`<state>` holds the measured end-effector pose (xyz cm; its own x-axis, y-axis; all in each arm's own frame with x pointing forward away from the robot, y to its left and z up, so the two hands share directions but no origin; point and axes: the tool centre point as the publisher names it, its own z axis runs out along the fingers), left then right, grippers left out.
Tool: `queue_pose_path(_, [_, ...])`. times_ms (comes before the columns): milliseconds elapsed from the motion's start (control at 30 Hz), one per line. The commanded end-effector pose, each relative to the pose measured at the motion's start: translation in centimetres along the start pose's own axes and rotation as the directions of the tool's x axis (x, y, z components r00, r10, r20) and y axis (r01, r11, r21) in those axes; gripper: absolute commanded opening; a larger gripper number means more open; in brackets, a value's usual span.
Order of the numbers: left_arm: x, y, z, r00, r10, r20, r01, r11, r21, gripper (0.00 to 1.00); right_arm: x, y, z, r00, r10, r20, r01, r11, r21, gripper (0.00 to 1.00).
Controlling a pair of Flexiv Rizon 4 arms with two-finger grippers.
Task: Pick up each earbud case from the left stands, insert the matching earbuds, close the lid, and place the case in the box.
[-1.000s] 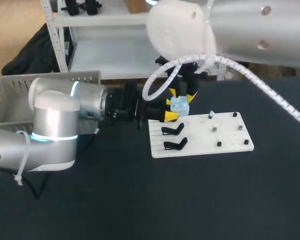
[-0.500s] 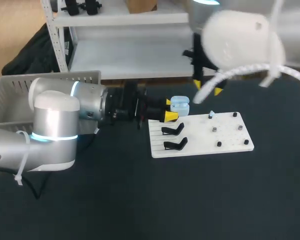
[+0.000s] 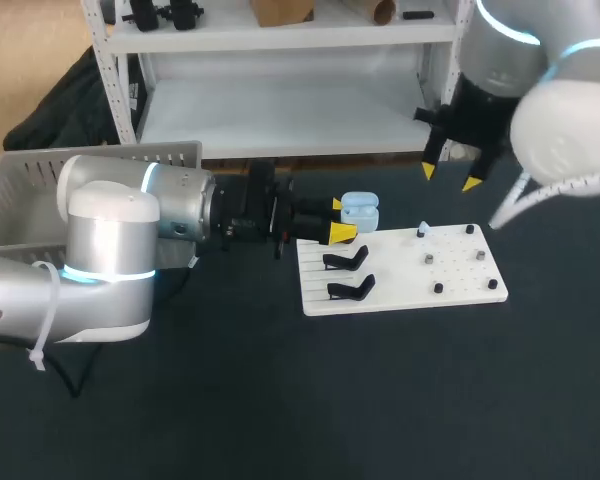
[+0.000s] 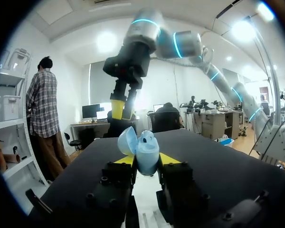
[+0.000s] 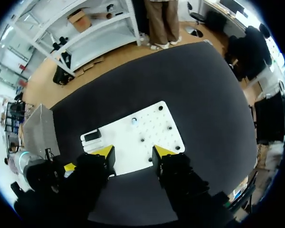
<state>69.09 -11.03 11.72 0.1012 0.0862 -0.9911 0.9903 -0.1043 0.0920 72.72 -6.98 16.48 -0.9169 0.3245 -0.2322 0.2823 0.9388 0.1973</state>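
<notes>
My left gripper (image 3: 338, 219) is shut on a light blue earbud case (image 3: 360, 210), held just above the far left corner of the white board (image 3: 400, 290). In the left wrist view the case (image 4: 145, 151) stands between the yellow tips with its lid open. Two empty black stands (image 3: 346, 261) sit at the board's left side. A small light blue earbud (image 3: 421, 231) rests on a peg near the board's far edge. High beyond that far edge hangs my right gripper (image 3: 449, 177), open and empty; its own view looks down on the board (image 5: 154, 128) and the earbud (image 5: 134, 121).
A grey basket (image 3: 40, 190) stands at the far left of the table, beside my left arm. Several small black pegs (image 3: 437, 288) dot the right half of the board. Dark tabletop stretches in front of the board.
My right gripper has moved away from the case, to the right, and its fingers have spread wider. The left arm and the case have stayed put.
</notes>
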Motion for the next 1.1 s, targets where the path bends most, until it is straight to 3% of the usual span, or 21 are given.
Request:
queue_pose_path(33, [0.1,0.1,0.0,1.000,0.001,0.002,-0.001,1.000,0.001,0.00,-0.3,0.0,3.0,0.999,-0.044,0.008,0.044,0.999,-0.001,0.50])
queue_pose_path(433, [0.1,0.1,0.0,1.000,0.001,0.002,-0.001,1.000,0.001,0.00,-0.8,-1.0,8.9,0.998,-0.064,-0.017,0.064,0.997,0.041,0.52])
queue_pose_path(1100, [0.1,0.1,0.0,1.000,0.001,0.002,-0.001,1.000,0.001,0.00,0.7,-1.1,11.1,0.995,-0.101,-0.022,0.099,0.992,-0.078,0.46])
